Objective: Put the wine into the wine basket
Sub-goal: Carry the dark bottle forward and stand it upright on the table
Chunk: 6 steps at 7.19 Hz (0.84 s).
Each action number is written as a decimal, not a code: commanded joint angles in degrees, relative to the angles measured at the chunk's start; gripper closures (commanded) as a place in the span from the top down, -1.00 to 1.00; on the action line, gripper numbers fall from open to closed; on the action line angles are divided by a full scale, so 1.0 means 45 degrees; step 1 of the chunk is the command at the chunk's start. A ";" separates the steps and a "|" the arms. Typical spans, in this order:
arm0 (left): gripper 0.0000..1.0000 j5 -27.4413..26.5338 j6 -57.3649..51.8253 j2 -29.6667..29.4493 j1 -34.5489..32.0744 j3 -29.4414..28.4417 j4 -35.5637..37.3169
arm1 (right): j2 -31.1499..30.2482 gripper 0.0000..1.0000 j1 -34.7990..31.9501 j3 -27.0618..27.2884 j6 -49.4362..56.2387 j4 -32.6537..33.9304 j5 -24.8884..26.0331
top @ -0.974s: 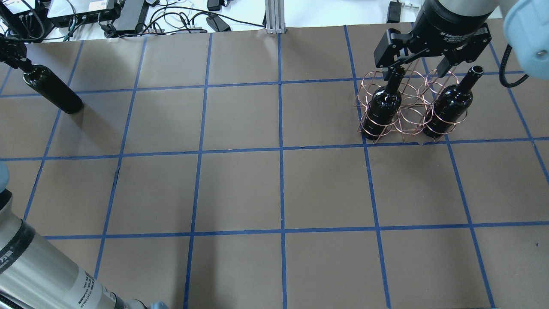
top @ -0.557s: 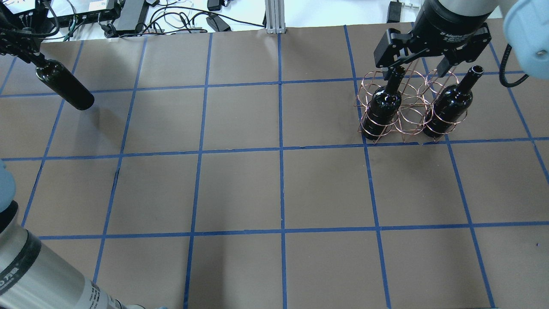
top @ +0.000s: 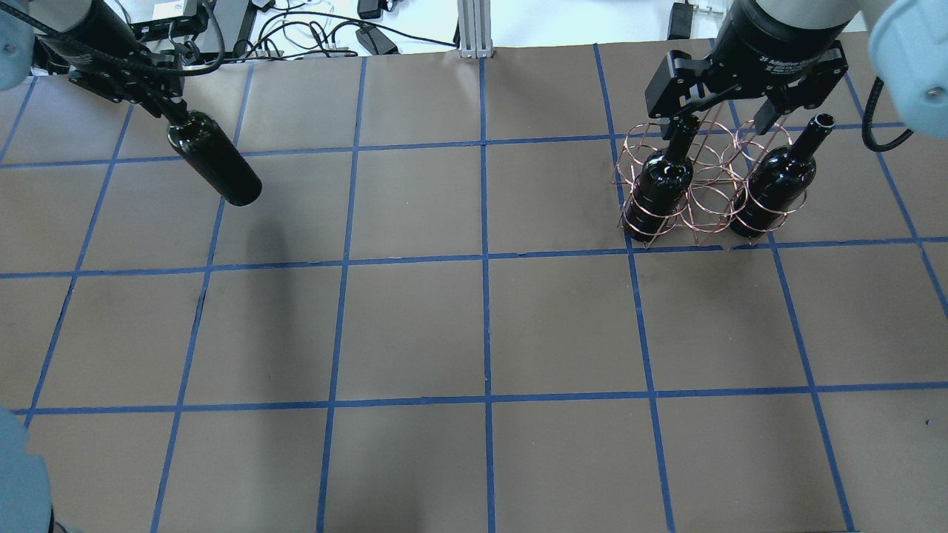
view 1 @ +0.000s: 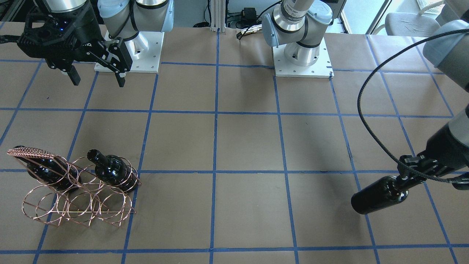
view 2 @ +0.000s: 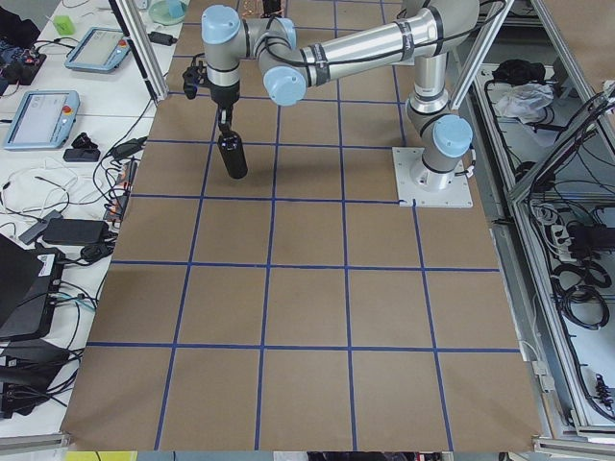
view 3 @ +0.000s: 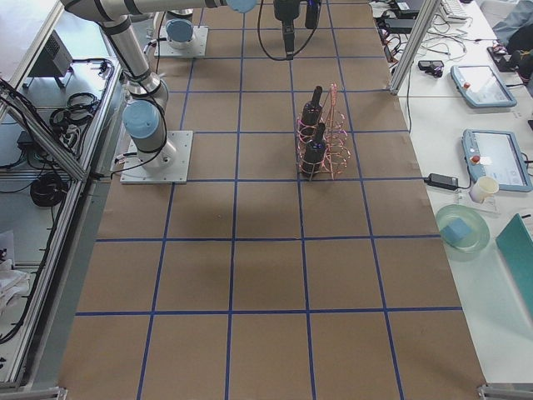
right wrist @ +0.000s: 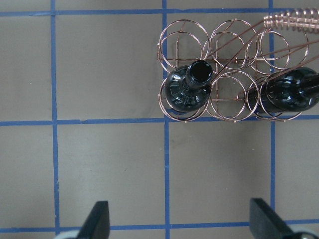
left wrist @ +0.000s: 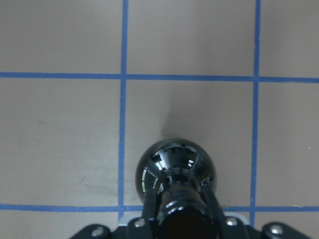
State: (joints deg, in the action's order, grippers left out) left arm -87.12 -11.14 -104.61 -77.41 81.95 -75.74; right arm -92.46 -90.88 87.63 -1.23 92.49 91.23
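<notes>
Over the table [top: 481,326], left gripper [top: 172,118] dangles the wine [top: 215,164] by its neck; right gripper [view 1: 98,81] gapes wide.

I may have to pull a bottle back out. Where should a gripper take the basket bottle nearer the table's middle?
By its neck, coming straight down from above. The bottle stands upright with wine basket rings circling its body, so only the neck rises clear.

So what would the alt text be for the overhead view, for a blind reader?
The left arm holds a near-black wine bottle by its neck over a brown, blue-gridded table. At right, a copper wire wine basket holds two matching bottles; the right arm hovers nearby, jaws open.
</notes>
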 commanded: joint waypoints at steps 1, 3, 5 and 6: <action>-1.00 0.0081 0.0912 0.1210 -0.1697 0.1450 0.0131 | 0.0000 1.00 0.0000 0.0000 0.0000 -0.0006 0.0001; -1.00 -0.0015 0.0913 0.2342 -0.2383 0.2935 0.0054 | 0.0000 1.00 0.0000 0.0000 0.0020 -0.0006 0.0001; -1.00 0.0023 0.1185 0.3029 -0.2932 0.4012 0.0440 | 0.0000 1.00 0.0000 0.0000 0.0020 -0.0006 0.0001; -1.00 0.0004 0.1186 0.3167 -0.2953 0.4635 0.1101 | 0.0000 1.00 0.0000 0.0000 0.0000 -0.0006 0.0001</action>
State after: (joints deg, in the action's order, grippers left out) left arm -87.08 -6.01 -91.50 -90.13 99.67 -73.44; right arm -92.46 -90.88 87.63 -1.18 92.46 91.23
